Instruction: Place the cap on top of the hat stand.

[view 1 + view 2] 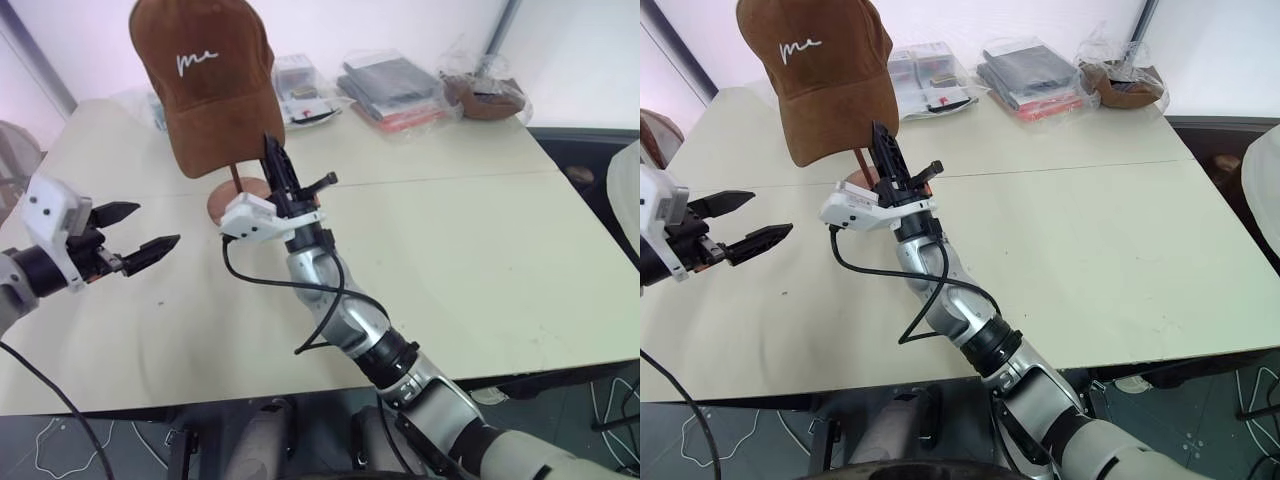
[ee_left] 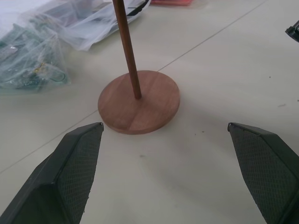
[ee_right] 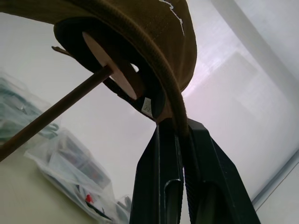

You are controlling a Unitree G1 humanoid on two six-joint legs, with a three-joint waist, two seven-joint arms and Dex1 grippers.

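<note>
The brown cap (image 1: 205, 80) with white script sits over the disc top (image 3: 112, 65) of the hat stand, whose thin rod (image 3: 51, 114) runs down to a round wooden base (image 2: 139, 100) on the table. My right gripper (image 1: 272, 150) points up from below the cap and is shut on the cap's lower edge (image 3: 180, 109). My left gripper (image 1: 150, 228) hovers to the left of the stand, well above base height. It is open with nothing between its fingers, and its fingertips (image 2: 79, 154) frame the base from a short distance.
Plastic-wrapped packets (image 1: 300, 90) (image 1: 395, 90) and a brown item in clear plastic (image 1: 485, 95) lie along the far edge of the cream table (image 1: 480, 270). A black cable (image 1: 300, 290) loops off my right wrist above the tabletop.
</note>
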